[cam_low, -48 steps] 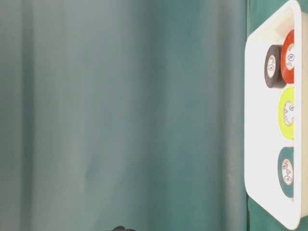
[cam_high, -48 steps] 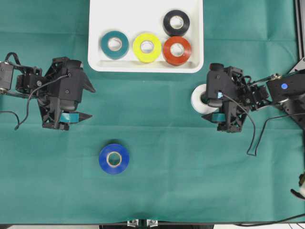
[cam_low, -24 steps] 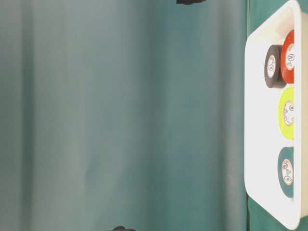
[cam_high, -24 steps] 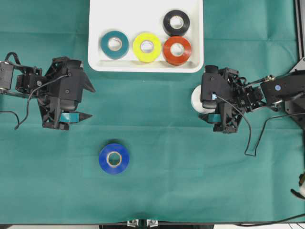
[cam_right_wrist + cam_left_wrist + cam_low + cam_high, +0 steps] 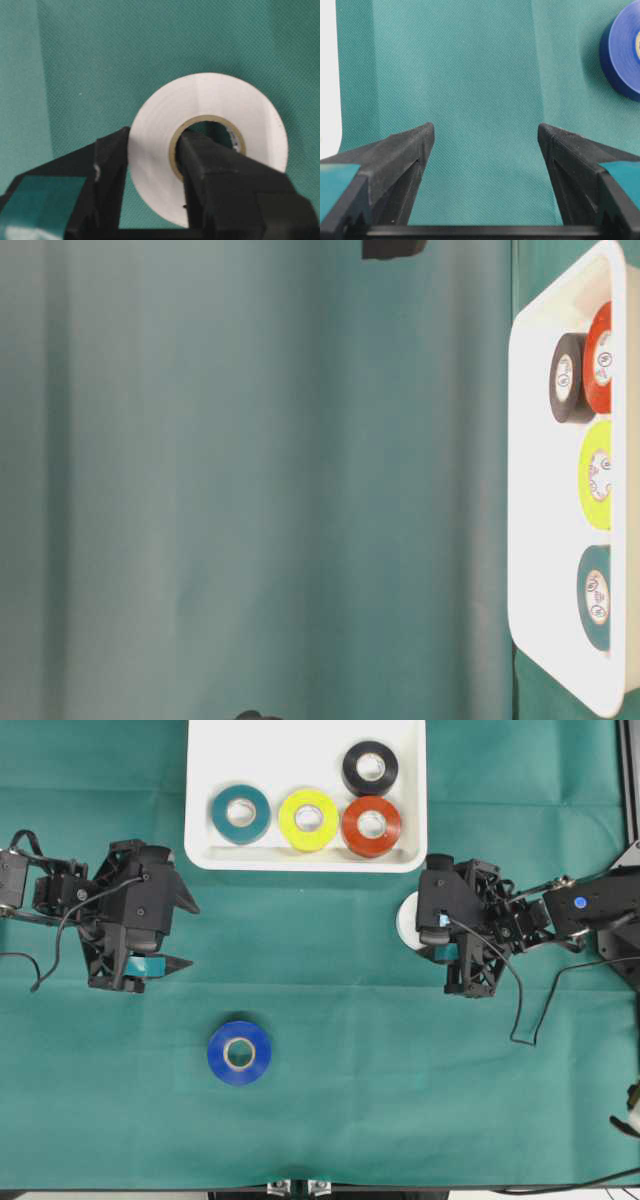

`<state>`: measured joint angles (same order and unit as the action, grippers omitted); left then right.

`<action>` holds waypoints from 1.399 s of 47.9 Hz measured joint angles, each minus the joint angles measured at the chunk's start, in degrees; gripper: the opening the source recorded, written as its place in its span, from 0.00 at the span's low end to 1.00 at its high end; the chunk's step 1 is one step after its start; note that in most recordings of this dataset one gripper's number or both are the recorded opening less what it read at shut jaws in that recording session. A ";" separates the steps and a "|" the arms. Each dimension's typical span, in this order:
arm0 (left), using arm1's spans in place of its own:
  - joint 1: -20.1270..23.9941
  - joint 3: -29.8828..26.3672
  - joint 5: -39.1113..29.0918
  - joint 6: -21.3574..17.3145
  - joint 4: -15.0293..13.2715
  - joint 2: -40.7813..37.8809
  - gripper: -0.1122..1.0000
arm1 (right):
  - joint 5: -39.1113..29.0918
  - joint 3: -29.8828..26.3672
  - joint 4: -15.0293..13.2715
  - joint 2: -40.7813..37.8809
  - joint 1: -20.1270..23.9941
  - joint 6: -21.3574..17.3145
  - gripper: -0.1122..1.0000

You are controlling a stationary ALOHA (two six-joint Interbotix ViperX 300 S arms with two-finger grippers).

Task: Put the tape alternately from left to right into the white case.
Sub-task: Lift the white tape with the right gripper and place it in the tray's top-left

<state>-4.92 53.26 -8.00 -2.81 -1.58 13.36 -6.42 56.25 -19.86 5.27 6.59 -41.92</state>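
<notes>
Green cloth covers the worktop (image 5: 400,1070). At its far edge in the overhead view sits the white case (image 5: 200,780), and four rolls of tape lie flat inside it: the teal roll (image 5: 240,813), the yellow roll (image 5: 308,818) just beside it, the red roll (image 5: 371,825) touching the yellow one, and the black roll (image 5: 370,766) touching the red one from behind. The table-level view shows the same case (image 5: 535,490) side-on with the four rolls in it.

The blue roll (image 5: 239,1052) lies flat on the cloth, well apart from the case and near the left arm. The left pincer (image 5: 484,135) is spread wide over bare cloth, with nothing between its fingers; the blue roll (image 5: 622,57) shows at the edge of its wrist view.

The white roll (image 5: 207,147) is on the right side, just outside the case's right near corner. The right pincer (image 5: 152,165) is pinching its wall: one finger (image 5: 112,160) presses the outer face, and the other finger (image 5: 210,160) sits inside the pale core. In the overhead view only a sliver of the white roll (image 5: 406,920) peeks out beside the right pincer (image 5: 440,935).
</notes>
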 measured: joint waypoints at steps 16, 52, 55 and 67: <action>0.00 0.00 0.00 0.00 0.09 0.00 0.87 | 2.99 0.00 0.00 5.71 0.70 0.53 0.37; 0.00 0.09 0.09 0.53 0.09 0.00 0.87 | 6.24 -0.35 -0.62 11.51 0.09 0.88 0.37; 0.00 0.09 0.09 0.44 0.09 0.00 0.87 | 6.24 -1.23 -1.23 10.81 -1.23 0.88 0.37; 0.00 0.09 0.00 0.53 0.09 0.00 0.87 | 6.24 -7.65 -8.96 5.62 -6.77 0.79 0.37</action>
<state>-4.92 53.35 -8.00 -2.29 -1.49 13.36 -0.18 48.60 -28.83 10.90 -0.18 -41.13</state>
